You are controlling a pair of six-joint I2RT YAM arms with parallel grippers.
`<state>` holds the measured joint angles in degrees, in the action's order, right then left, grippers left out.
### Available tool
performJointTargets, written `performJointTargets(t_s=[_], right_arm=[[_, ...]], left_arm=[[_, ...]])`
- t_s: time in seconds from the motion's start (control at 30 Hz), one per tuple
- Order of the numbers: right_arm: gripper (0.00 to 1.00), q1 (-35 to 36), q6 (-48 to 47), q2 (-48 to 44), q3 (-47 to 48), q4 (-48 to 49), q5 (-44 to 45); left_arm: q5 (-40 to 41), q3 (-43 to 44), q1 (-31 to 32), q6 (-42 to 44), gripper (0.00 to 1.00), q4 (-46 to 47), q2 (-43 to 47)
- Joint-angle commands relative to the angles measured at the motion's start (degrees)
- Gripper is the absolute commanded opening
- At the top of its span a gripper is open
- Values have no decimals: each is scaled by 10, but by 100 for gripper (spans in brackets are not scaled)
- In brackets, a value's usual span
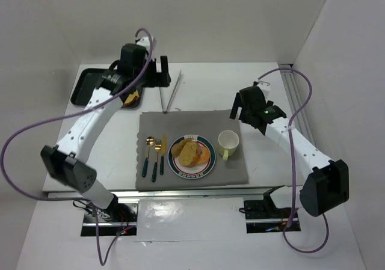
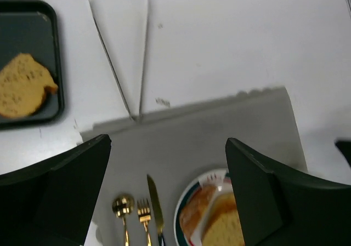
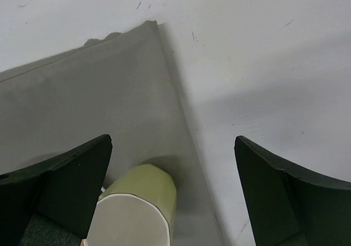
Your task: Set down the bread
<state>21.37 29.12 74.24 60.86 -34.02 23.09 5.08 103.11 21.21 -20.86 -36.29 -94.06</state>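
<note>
Our left claw [image 2: 167,147] is wide open and holds nothing; we have bread [image 2: 211,218] on the plate [image 2: 180,210] well below it and to its right, but one slice [image 2: 24,84] waits in the tray [image 2: 27,32] off to its left.

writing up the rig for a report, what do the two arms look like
Both arms have white tubular links with black joint housings. The left arm and right arm each trail a looping purple cable. The jaws are broad, black and wedge-shaped. A small green light glows near the right wrist.
</note>
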Motion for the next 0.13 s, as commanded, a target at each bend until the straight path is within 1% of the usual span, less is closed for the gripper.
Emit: performJointTargets(t_s=[0.0,0.03,0.1], right_arm=[[100,-6,10,1,28,-10,15],[100,-6,10,1,28,-10,9],[100,-12,10,1,15,3,4]], left_arm=[[-6,-118,39,7,99,-2,52],[-6,-164,45,-1,99,-2,65],[-13,-211,57,-15,99,3,99]])
